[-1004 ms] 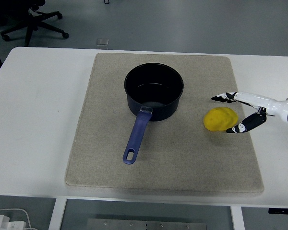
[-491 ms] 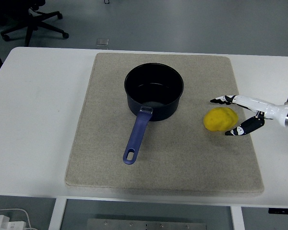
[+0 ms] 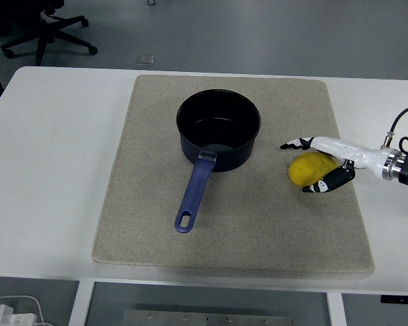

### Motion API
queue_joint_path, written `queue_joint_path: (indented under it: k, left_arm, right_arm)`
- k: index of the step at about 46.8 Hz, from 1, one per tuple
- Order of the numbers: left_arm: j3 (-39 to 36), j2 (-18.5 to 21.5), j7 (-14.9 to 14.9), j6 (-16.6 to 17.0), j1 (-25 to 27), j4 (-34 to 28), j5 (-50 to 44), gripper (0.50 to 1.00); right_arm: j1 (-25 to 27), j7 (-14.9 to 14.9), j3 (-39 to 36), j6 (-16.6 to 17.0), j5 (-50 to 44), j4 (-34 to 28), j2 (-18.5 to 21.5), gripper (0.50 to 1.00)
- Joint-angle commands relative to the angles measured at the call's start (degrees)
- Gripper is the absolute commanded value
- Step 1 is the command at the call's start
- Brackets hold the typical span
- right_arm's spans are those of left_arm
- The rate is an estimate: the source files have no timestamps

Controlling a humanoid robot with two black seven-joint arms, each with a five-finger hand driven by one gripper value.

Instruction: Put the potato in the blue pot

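A yellow potato (image 3: 309,168) lies on the beige mat (image 3: 258,224), to the right of the blue pot (image 3: 217,129). The pot stands upright and empty near the mat's middle, its blue handle (image 3: 194,193) pointing toward the near edge. My right hand (image 3: 300,166) reaches in from the right with its fingers spread around the potato, one finger (image 3: 296,144) over its far side and the thumb at its near side. The fingers are not closed on it. The left arm is out of view.
The white table (image 3: 54,170) carries the mat. An office chair (image 3: 47,30) stands on the floor beyond the far left corner. A small clear object (image 3: 145,60) lies on the floor past the table's far edge.
My right hand has moved left, so its spread fingers now straddle the potato. The potato and pot have not moved.
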State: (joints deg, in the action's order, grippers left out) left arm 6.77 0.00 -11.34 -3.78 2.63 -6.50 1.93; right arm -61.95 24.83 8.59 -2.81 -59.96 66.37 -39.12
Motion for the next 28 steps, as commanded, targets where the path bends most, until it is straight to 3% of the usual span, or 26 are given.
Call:
queue_joint_path:
  k: [1, 4, 12, 15, 28]
  left_arm:
    - [0.0, 0.0, 0.0, 0.0, 0.0, 0.0, 0.0, 0.994]
    - [0.0, 0.0, 0.0, 0.0, 0.0, 0.0, 0.0, 0.994]
    - [0.0, 0.0, 0.0, 0.0, 0.0, 0.0, 0.0, 0.994]
    - [0.0, 0.0, 0.0, 0.0, 0.0, 0.0, 0.0, 0.994]
    - [0.0, 0.0, 0.0, 0.0, 0.0, 0.0, 0.0, 0.994]
  right_arm:
    - [-0.1, 0.7, 0.6, -0.1, -0.2, -0.3, 0.0, 0.821]
    - [-0.1, 0.7, 0.6, -0.1, -0.3, -0.8, 0.0, 0.787]
    - [-0.4, 1.7, 0.7, -0.4, -2.1, -1.7, -0.1, 0.629]
    - [-0.5, 1.7, 0.7, -0.4, -2.2, -2.3, 0.0, 0.500]
    - [-1.6, 1.6, 0.7, -0.4, -2.1, -2.5, 0.0, 0.500]
